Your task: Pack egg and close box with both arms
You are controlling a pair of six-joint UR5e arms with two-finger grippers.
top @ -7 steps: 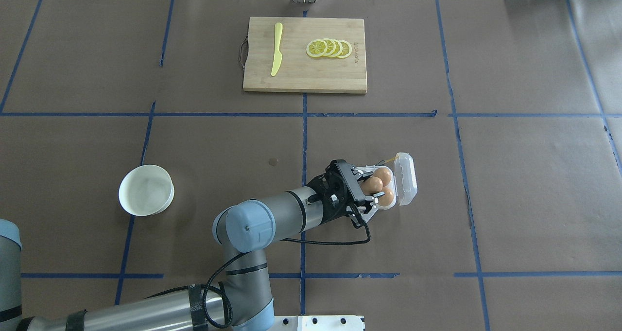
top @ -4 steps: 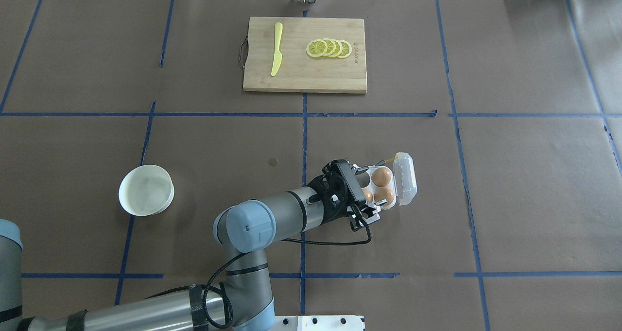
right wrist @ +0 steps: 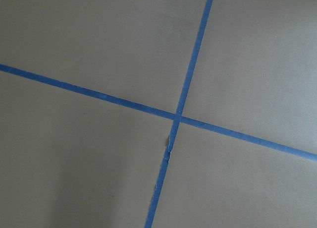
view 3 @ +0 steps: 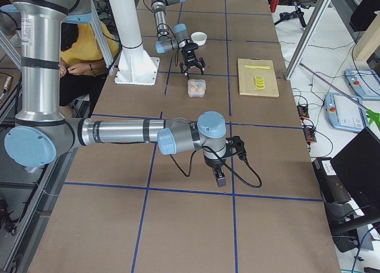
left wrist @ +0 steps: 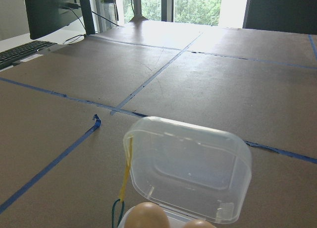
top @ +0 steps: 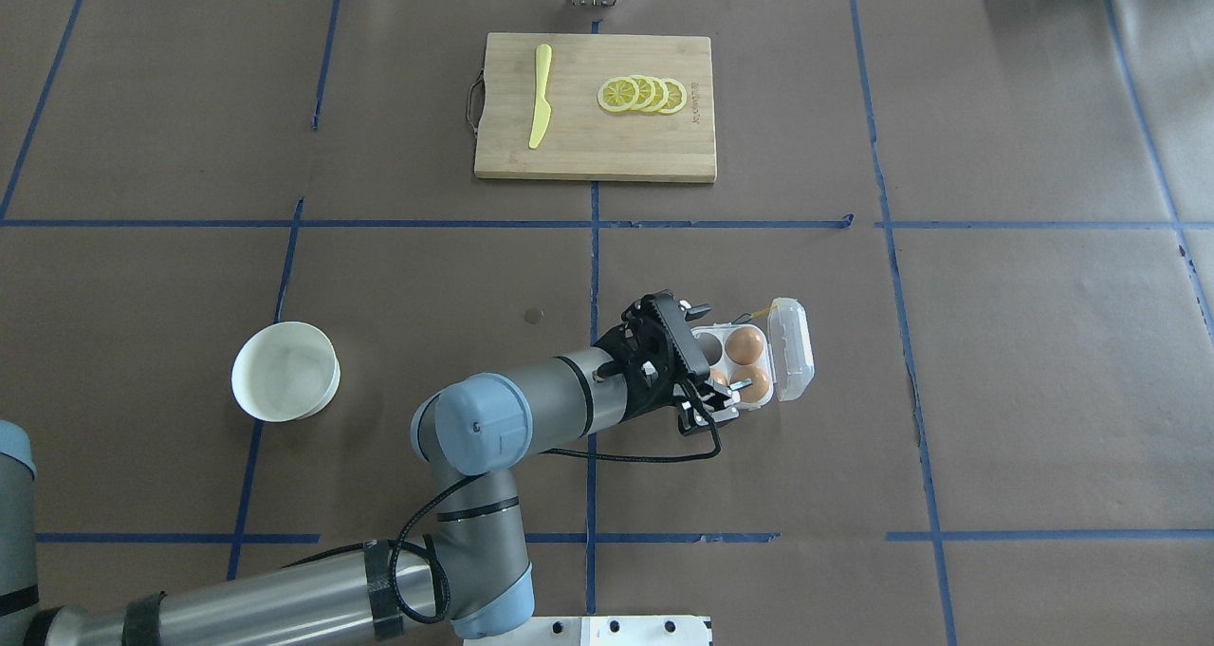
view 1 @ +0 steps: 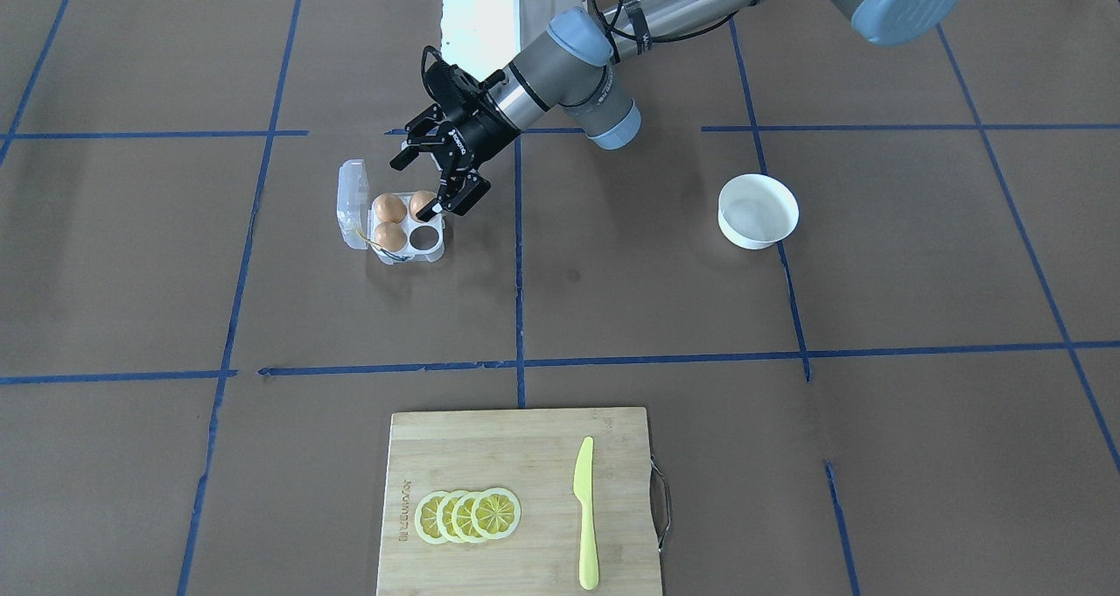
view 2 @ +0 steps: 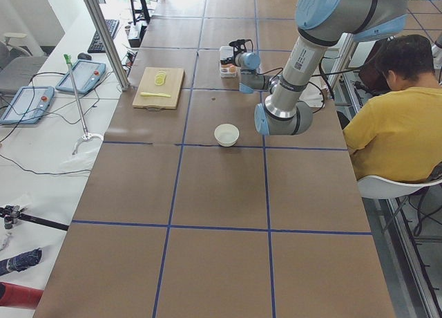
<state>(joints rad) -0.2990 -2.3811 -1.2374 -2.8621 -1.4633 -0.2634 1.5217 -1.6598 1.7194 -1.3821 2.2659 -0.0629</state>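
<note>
left tool (view 1: pixel 435 176) released, empty, over box (view 1: pixel 427 239) near edge; open lid (view 1: pixel 350 200) stands beyond eggs (view 1: pixel 388 207), hinge crosswise to tool; right tool (view 3: pixel 218 177) well apart, empty, open or shut can't tell

Illegible engraving on cutting board (view 1: pixel 542 456); nothing readable.

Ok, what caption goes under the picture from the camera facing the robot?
Left arm's open black two-finger gripper at the edge of a clear plastic four-cup egg carton holding three tan-brown eggs.

left tool (top: pixel 707 364) — let go, still at box's near edge | egg (view 1: pixel 422 203) — now seated in its cup
</note>
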